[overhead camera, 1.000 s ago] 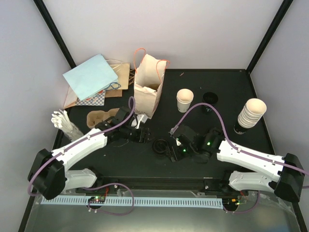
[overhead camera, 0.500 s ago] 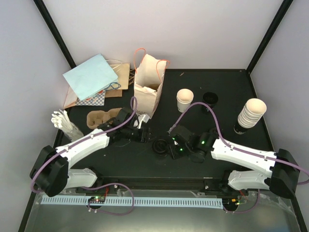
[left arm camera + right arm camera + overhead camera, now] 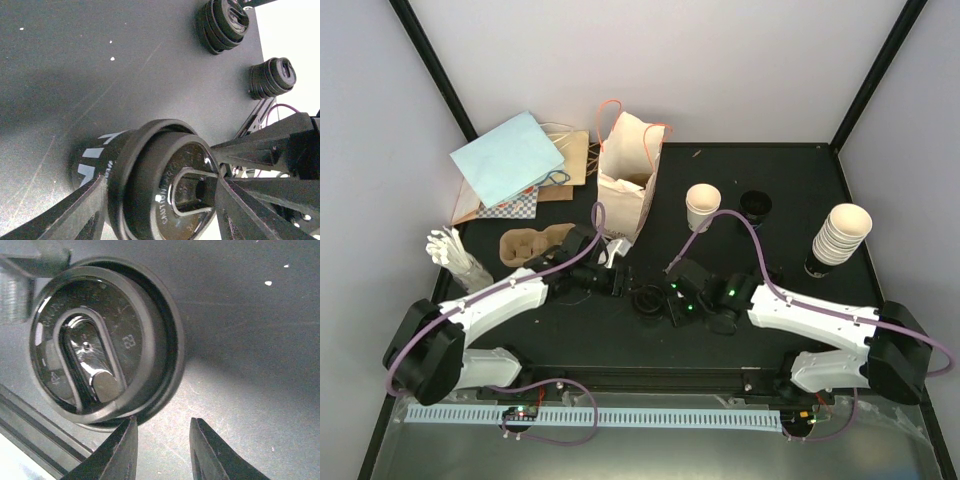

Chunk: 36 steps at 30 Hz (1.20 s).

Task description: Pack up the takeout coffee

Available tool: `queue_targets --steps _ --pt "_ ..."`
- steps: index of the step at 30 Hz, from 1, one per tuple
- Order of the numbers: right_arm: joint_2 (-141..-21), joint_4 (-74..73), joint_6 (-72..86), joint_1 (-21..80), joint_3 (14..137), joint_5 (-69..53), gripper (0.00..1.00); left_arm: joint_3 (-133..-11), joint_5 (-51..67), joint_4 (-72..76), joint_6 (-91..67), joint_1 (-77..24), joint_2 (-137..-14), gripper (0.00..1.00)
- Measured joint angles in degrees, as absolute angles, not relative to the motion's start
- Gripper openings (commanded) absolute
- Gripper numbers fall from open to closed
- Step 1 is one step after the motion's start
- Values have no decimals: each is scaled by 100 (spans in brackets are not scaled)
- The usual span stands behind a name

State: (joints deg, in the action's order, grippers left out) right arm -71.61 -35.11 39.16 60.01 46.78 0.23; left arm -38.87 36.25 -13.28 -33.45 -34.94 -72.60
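A black lid sits on a short dark body with white marks at the table's front middle. My left gripper is open round it, one finger on the dark side and the other at the lid's rim. From the right, my right gripper comes in low, its jaws narrow but apart with nothing between them. Its left fingertip is just under the lid's rim. An open cream paper cup stands further back.
The printed paper bag stands open behind my left gripper. The brown pulp tray lies to the left. Stacks of black lids and a stack of cream cups stand at the right, and paper bags lie at the back left.
My right gripper has slid left up to the lid and narrowed its jaws. My left gripper has edged right and closed in on the lid.
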Motion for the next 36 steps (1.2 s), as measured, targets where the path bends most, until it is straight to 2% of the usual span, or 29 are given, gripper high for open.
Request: queue_targets --steps 20,36 --pt "-7636 -3417 3553 5551 4969 110 31 -3691 3208 -1693 -3352 -3369 -6665 62" --pt "-8792 -3179 3070 5286 5870 49 31 -3402 2976 -2143 -3367 -2891 -5769 68"
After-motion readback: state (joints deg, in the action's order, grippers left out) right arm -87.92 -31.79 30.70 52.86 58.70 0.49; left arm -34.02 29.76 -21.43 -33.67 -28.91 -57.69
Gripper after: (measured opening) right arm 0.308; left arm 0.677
